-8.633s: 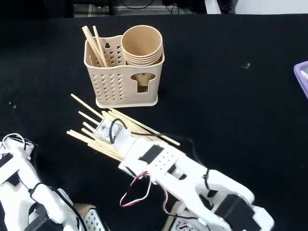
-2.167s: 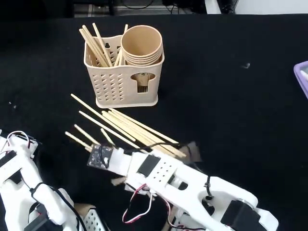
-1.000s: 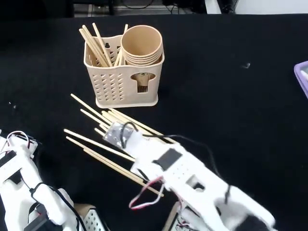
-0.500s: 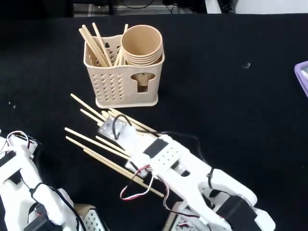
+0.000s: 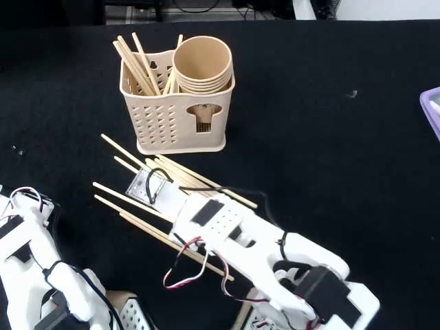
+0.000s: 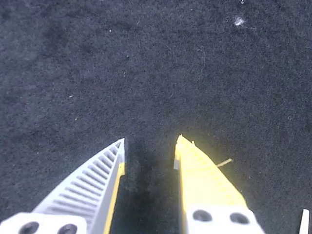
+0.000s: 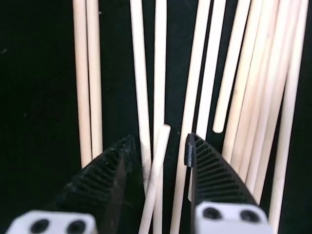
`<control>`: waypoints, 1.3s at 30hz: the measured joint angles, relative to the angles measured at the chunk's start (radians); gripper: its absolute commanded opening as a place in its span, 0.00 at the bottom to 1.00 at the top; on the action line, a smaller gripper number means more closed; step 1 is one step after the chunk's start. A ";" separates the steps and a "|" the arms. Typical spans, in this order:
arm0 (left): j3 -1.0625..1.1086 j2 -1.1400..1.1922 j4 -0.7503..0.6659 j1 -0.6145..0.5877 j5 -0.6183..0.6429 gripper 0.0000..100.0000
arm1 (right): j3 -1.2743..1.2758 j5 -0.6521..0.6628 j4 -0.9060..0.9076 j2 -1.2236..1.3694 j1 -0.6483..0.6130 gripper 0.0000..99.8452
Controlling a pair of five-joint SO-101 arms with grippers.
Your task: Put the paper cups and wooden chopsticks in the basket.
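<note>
Arm on the left, i.e. the left arm, sits white at the near-left corner of the black table. In its wrist view the left gripper hangs over bare black cloth w/ its two fingers apart and nothing between them, one grey and ribbed, the other yellow.

Further along, towards the back, the basket stands upright, beige w/ perforated walls and two compartments. The left compartment holds a bunch of standing chopsticks, leaning and poking out over the rim. The right compartment holds the paper cups, nested in one stack, mouth up.

In front of the basket, close to it, the loose chopsticks lie flat on the cloth in a rough fan, approx. a dozen; can't give an exact count.

The right arm comes in from the near-right corner and stretches diagonally over that fan, its wrist end above the middle of the sticks. In its wrist view the right gripper is low over the sticks, fingers spread, w/ the end of one chopstick in the gap. Not clamped on it. Other sticks run alongside, either side of the fingers.

Far right edge of the table: a purple object, cut off by the frame.
</note>
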 measured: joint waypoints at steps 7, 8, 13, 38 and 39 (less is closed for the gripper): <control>0.000 0.000 -0.002 0.000 0.000 0.17 | -0.006 0.000 0.000 0.005 0.000 0.08; 0.000 0.000 -0.002 0.000 0.000 0.17 | -0.006 0.000 0.000 0.006 0.002 0.02; 0.000 0.000 -0.002 0.000 0.000 0.17 | -0.012 0.000 0.003 0.003 0.002 0.01; 0.000 0.000 -0.002 0.000 0.000 0.17 | 0.068 0.002 0.130 -0.747 0.023 0.01; 0.000 0.000 -0.002 0.000 0.000 0.17 | 0.040 0.000 0.130 -0.770 0.037 0.01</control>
